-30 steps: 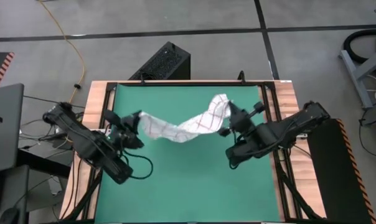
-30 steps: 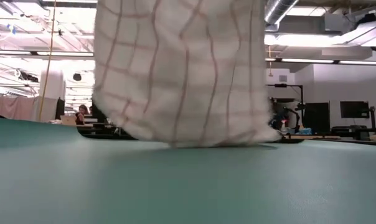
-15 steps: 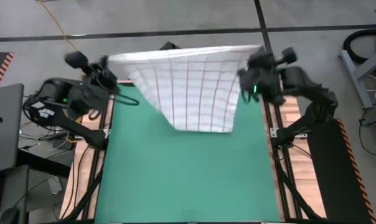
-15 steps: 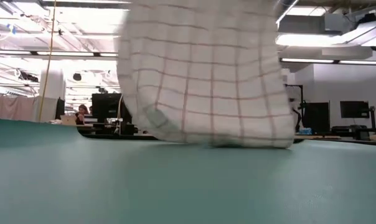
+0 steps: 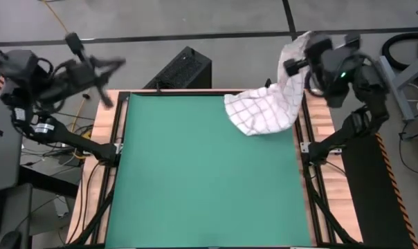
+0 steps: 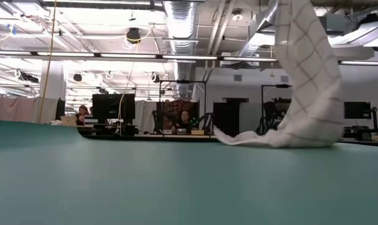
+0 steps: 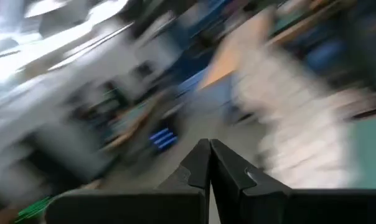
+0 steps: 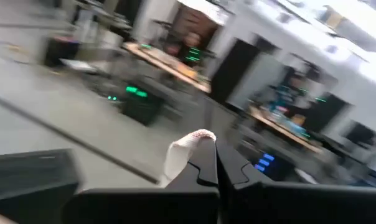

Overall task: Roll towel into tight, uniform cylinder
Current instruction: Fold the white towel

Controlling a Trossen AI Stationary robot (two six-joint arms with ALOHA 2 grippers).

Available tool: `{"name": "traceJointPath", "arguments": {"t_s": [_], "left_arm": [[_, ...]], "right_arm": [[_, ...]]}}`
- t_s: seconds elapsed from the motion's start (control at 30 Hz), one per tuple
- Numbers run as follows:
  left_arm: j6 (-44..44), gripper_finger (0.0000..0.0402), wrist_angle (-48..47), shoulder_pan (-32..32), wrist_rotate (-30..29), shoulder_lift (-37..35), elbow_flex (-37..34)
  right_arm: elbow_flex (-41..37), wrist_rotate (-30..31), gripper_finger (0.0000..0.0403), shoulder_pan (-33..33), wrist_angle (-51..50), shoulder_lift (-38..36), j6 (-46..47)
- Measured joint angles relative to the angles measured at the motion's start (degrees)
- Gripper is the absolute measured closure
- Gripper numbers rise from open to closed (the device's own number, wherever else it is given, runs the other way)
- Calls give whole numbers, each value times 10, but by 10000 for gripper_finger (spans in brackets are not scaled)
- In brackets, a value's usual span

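A wooden bench (image 5: 106,131) carries a large green mat (image 5: 195,180) that covers most of its top. The towel (image 5: 264,111), white with red-brown checks, lies bunched at the mat's far right corner, with one end rising off the surface in a twisted strand. The right hand (image 5: 300,61) hangs above and just beyond that corner, fingers pressed together on the towel's upper end. The left hand (image 5: 105,69) is up beyond the far left corner, well apart from the towel; its fingers (image 7: 203,168) look closed together and empty, though that wrist view is blurred by motion.

Rolling has not begun. To do this step well, the towel likely needs laying out flat and square on the mat first, with wrinkles drawn out. The left hand should probably take a second corner so both hands can spread it evenly.
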Motion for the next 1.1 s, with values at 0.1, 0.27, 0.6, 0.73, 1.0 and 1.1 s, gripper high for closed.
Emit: {"name": "traceJointPath", "arguments": {"t_s": [0.1,0.27,0.6,0.73,1.0,1.1], "left_arm": [[-57,401,-36,2,84,5,-22],[-103,401,-100,2,169,21,-107],[-120,401,158,1,180,-49,-568],[-120,401,490,2,171,-123,-805],[-142,372,971,7,202,-41,-1048],[-166,344,987,5,233,29,-1029]], "right_arm": [[0,-35,402,49,-33,26,63],[-2,-80,402,129,-113,102,165],[-2,-53,403,251,-229,221,337],[-1,-46,403,287,-233,224,372],[-1,-46,403,295,-204,222,379],[-1,-50,403,291,-171,223,356]]}}
